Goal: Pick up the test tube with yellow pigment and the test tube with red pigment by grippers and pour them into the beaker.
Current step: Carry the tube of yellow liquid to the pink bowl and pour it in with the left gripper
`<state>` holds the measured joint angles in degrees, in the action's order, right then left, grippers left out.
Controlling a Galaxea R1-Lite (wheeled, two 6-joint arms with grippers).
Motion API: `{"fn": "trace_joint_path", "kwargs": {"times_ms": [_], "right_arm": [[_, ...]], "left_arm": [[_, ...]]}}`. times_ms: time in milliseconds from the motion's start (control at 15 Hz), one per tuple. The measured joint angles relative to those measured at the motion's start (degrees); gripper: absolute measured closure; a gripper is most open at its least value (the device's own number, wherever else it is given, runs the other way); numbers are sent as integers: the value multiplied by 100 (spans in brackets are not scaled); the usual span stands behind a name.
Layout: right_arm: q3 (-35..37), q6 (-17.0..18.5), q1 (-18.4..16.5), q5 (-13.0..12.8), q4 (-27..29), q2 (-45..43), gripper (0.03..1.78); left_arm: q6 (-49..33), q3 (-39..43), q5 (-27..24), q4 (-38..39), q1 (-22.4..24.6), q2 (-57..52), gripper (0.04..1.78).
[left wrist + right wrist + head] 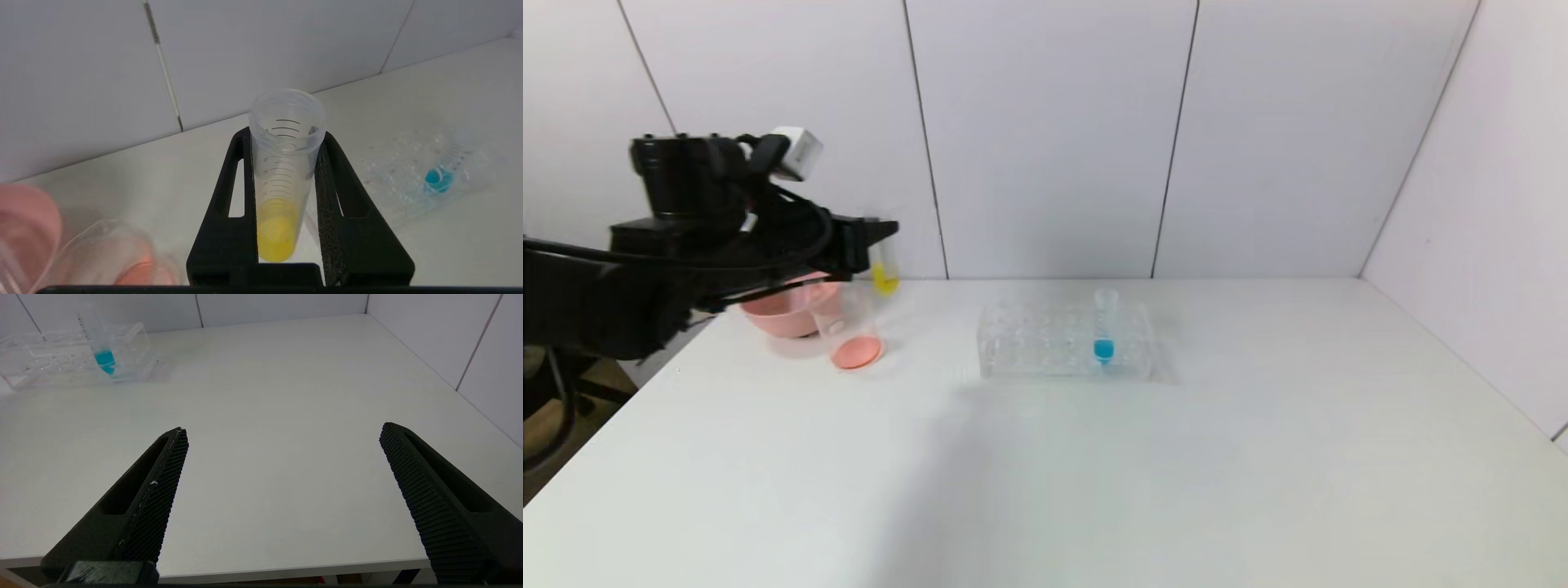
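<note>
The left gripper (879, 245) is clamped on the test tube with yellow pigment (885, 273), above the beaker (849, 333).

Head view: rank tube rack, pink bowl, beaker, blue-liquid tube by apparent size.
1. Tube rack, clearly largest.
2. Pink bowl and beaker: look alike, and the bowl is partly hidden by the left gripper, so unranked.
3. Blue-liquid tube, smallest.

a clear tube rack (1066, 341) is sitting near the back of the white table (1094, 474), holding a tube of blue liquid (1103, 336) upright in one hole. a pink bowl (783, 309) is resting at the table's far left.
</note>
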<state>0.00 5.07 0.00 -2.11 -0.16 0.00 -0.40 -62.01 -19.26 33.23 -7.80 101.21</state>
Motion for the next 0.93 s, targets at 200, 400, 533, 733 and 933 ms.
{"fn": "trace_joint_path", "kwargs": {"times_ms": [200, 400, 533, 733, 933], "right_arm": [[0, 0, 0, 0, 0, 0, 10], [0, 0, 0, 0, 0, 0, 10], [0, 0, 0, 0, 0, 0, 10], [0, 2, 0, 0, 0, 0, 10], [0, -1, 0, 0, 0, 0, 10]], "left_arm": [[668, 143, -1976, -705, 1551, -391, 139], [2176, -100, -3462, -2066, 2645, -490, 139], [3171, -571, -3735, -3139, 3004, -369, 139], [3766, -1320, -3539, -4028, 3185, 59, 139], [4114, -2161, -3027, -4364, 3084, 662, 139]]}}
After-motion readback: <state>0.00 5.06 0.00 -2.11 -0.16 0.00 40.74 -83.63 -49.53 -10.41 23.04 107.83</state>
